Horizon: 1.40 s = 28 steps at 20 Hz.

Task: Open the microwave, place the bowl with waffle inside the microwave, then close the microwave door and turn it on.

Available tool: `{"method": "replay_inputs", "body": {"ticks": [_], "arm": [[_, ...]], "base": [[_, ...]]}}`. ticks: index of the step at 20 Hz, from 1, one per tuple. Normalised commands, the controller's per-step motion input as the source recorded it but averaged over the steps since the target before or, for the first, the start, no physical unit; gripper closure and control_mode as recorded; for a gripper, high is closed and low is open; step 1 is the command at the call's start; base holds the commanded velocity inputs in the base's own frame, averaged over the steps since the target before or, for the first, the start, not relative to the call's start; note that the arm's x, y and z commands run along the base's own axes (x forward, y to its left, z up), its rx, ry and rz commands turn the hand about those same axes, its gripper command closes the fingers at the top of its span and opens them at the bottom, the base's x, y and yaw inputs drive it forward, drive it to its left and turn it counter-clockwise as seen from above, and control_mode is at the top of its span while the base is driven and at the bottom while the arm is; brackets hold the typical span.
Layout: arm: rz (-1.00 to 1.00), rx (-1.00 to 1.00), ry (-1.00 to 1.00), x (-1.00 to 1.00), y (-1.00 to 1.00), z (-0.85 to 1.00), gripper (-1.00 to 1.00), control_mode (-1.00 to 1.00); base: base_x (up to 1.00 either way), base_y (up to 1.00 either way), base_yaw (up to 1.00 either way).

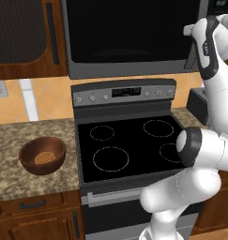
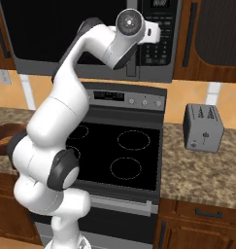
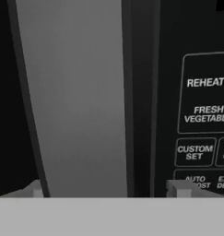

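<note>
Starting at the left of the left base view, you see the bowl point(image 1: 42, 155) on the granite counter point(image 1: 21, 136), the waffle point(image 1: 44, 157) lying inside it. Right of it sits the stove point(image 1: 129, 145), and above that, across the top of the frame, the microwave point(image 1: 134, 37) with the microwave door point(image 1: 129, 33) shut. In the hand view, the gripper point(image 3: 106, 191) stands close before the door's grey handle point(image 3: 76, 97), fingertips point(image 3: 178, 189) spread apart either side of it, the button panel point(image 3: 203, 120) at right.
</note>
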Motion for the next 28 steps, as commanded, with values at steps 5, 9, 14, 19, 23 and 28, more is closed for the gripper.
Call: {"method": "replay_inputs", "body": {"ticks": [5,9,14,19,23,28], "arm": [[0.05,0.01,0.0,0.25,0.5,-0.07,1.0,-1.0],[0.11,0.0,0.0,-0.14,0.22,0.0,1.0,-1.0],[0.13,0.0,0.0,-0.91,0.07,0.0,1.0,-1.0],[0.12,0.0,0.0,-1.0,0.13,0.0,1.0,-1.0],[0.12,0.0,-0.01,-1.0,0.28,-0.13,1.0,-1.0],[0.11,0.01,-0.06,-1.0,0.25,-0.19,1.0,-1.0]], "base": [[0.0,0.0,0.0],[0.0,0.0,0.0],[0.0,0.0,0.0],[0.0,0.0,0.0],[0.0,0.0,0.0],[0.0,0.0,0.0]]}}
